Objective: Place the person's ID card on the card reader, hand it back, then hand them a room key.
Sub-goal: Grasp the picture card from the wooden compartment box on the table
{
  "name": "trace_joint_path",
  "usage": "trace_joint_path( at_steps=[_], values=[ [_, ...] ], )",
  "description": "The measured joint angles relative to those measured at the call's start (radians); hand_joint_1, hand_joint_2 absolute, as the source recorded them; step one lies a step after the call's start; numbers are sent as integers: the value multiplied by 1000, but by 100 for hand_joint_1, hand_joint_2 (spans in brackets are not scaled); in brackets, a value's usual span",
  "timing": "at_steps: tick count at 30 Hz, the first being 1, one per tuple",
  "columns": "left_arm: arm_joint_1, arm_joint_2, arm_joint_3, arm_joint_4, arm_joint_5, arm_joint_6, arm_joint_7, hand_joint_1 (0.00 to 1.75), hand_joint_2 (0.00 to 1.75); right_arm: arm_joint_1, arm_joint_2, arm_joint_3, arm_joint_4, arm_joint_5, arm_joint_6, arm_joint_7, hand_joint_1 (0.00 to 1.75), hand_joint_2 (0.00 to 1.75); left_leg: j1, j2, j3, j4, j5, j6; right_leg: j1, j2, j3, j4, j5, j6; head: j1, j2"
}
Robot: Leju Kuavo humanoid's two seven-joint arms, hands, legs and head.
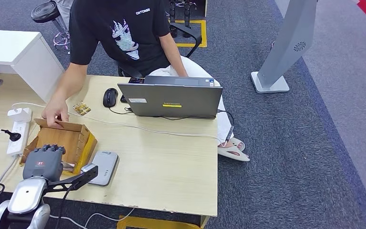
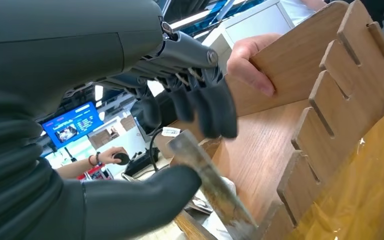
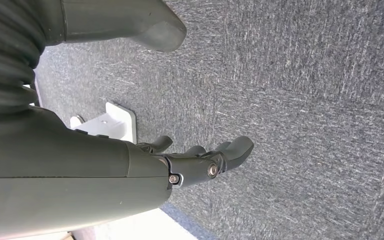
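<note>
Left hand [image 2: 180, 145] inside the wooden rack [image 2: 300, 130], pinching a card [image 2: 207, 182] between thumb and fingers, likely the room key; reader [image 1: 103, 167] just beside; handover pending; right hand [image 3: 200, 162] hanging empty, fingers loosely apart.

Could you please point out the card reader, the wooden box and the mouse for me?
Card reader [image 1: 104, 167], head view, middle of its grey top.
Wooden box [image 1: 76, 138], head view, its right wall.
Mouse [image 1: 110, 97], head view, middle of its black back.
</note>
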Motion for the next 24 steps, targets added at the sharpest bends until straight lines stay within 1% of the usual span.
trace_joint_path(
  at_steps=[11,19,24],
  values=[
    [0,-10,0,0,0,0,0,147,175,0,0,0,0,0,2,4,0,175,0,0,0,0,0,0,0,0,0,0,0,0,0,0],
    [-2,-14,0,0,0,-9,-20,170,175,0,0,0,0,0,4,3,0,175,0,0,0,0,0,0,0,0,0,0,0,0,0,0],
    [-7,-16,0,0,0,-18,-40,174,175,0,0,0,0,0,7,3,0,175,0,0,0,0,0,0,0,0,0,0,0,0,0,0]
  ],
)
